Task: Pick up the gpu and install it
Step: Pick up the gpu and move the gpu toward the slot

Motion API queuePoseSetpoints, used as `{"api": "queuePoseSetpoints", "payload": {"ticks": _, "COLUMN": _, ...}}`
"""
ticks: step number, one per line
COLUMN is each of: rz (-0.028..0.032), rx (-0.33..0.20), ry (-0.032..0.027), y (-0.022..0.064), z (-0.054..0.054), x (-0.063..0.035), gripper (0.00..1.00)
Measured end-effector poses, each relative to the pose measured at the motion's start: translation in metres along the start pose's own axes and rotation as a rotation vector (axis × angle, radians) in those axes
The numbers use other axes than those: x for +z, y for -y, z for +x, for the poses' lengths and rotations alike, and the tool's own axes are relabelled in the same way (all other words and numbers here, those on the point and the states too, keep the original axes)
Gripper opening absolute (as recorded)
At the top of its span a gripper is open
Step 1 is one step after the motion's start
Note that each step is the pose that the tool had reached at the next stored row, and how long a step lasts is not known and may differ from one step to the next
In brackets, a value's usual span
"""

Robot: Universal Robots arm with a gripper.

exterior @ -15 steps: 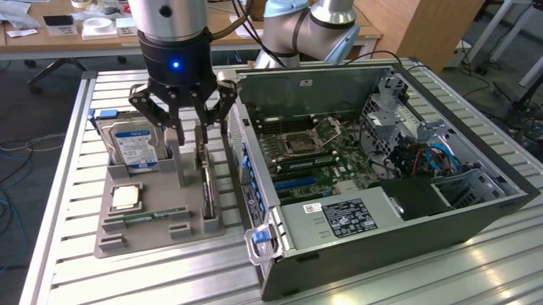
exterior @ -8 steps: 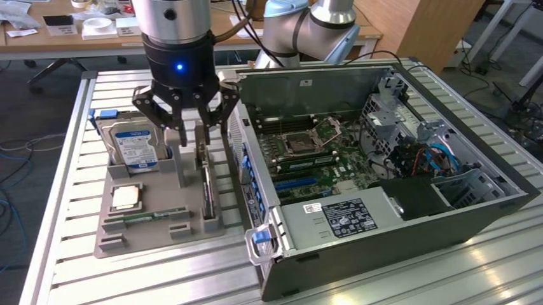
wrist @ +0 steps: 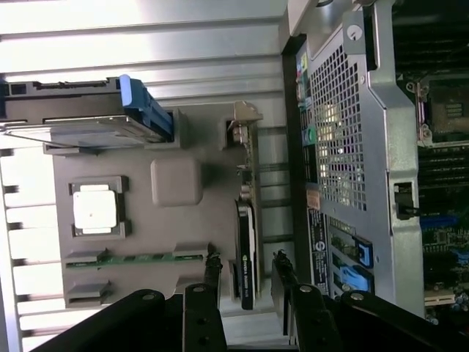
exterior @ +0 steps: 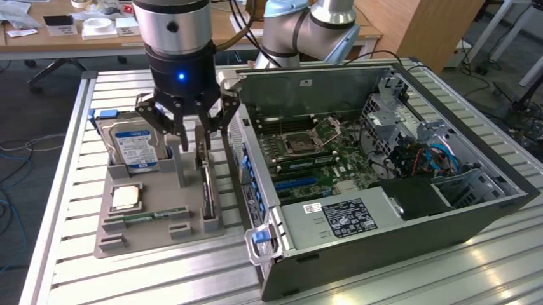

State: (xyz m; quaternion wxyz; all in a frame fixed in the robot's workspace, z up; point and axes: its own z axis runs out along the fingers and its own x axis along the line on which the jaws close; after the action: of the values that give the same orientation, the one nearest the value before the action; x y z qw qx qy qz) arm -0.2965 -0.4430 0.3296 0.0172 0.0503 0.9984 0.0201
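Fingers: released, straddling gpu without touching.
Holder: props gpu on edge, exposing a graspable top.

Open computer case on slatted table; beside it, grey tray with 1 hard drive, 1 processor, 1 memory stick.

The ribbed metal surface stood on a grey floor, and bright light glared off its slats at the near corner on the exterior view's right. Beyond its far edge ran a wooden desk strewn with small white boxes, with a chair base on casters beneath it. A wooden cabinet stood toward the exterior view's right, beside white furniture legs. Loose cables trailed across the floor.
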Motion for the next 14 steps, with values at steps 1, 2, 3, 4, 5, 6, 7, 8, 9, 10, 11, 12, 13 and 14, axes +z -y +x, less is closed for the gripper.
{"api": "queuePoseSetpoints", "payload": {"ticks": 1, "rz": 0.0001, "rx": 0.0, "ry": 0.0, "y": 0.0001, "z": 0.0, "x": 0.0018, "gripper": 0.42}}
{"api": "queuePoseSetpoints", "payload": {"ticks": 2, "rz": 0.0001, "rx": 0.0, "ry": -0.0001, "y": 0.0001, "z": 0.0, "x": 0.0035, "gripper": 0.42}}
{"api": "queuePoseSetpoints", "payload": {"ticks": 3, "rz": 0.0001, "rx": 0.0, "ry": -0.0001, "y": 0.0002, "z": 0.0, "x": 0.0053, "gripper": 0.42}}
{"api": "queuePoseSetpoints", "payload": {"ticks": 4, "rz": 0.0001, "rx": 0.0, "ry": 0.0, "y": 0.0003, "z": 0.0, "x": 0.0071, "gripper": 0.42}}
{"api": "queuePoseSetpoints", "payload": {"ticks": 5, "rz": 0.0, "rx": 0.0, "ry": 0.0, "y": 0.0004, "z": 0.0, "x": 0.009, "gripper": 0.42}}
{"api": "queuePoseSetpoints", "payload": {"ticks": 6, "rz": 0.0, "rx": 0.0, "ry": 0.0, "y": 0.0004, "z": 0.0, "x": 0.0107, "gripper": 0.42}}
{"api": "queuePoseSetpoints", "payload": {"ticks": 7, "rz": 0.0, "rx": 0.0, "ry": 0.0, "y": 0.0005, "z": 0.0, "x": 0.0114, "gripper": 0.42}}
{"api": "queuePoseSetpoints", "payload": {"ticks": 8, "rz": 0.0002, "rx": 0.0, "ry": -0.0002, "y": 0.0005, "z": 0.0, "x": 0.0114, "gripper": 0.42}}
{"api": "queuePoseSetpoints", "payload": {"ticks": 9, "rz": 0.0003, "rx": 0.0, "ry": -0.0002, "y": 0.0005, "z": 0.0, "x": 0.0114, "gripper": 0.42}}
{"api": "queuePoseSetpoints", "payload": {"ticks": 10, "rz": 0.0002, "rx": 0.0, "ry": -0.0002, "y": 0.0005, "z": 0.0, "x": 0.0115, "gripper": 0.42}}
{"api": "queuePoseSetpoints", "payload": {"ticks": 11, "rz": 0.0002, "rx": 0.0, "ry": -0.0002, "y": 0.0005, "z": 0.0, "x": 0.0115, "gripper": 0.42}}
{"api": "queuePoseSetpoints", "payload": {"ticks": 12, "rz": 0.0001, "rx": 0.0, "ry": -0.0001, "y": 0.0005, "z": 0.0, "x": 0.0116, "gripper": 0.42}}
{"api": "queuePoseSetpoints", "payload": {"ticks": 13, "rz": -0.0003, "rx": 0.0, "ry": 0.0003, "y": 0.0005, "z": 0.0, "x": 0.0126, "gripper": 0.42}}
{"api": "queuePoseSetpoints", "payload": {"ticks": 14, "rz": -0.0001, "rx": 0.0, "ry": 0.0001, "y": 0.0006, "z": 0.0, "x": 0.0142, "gripper": 0.42}}
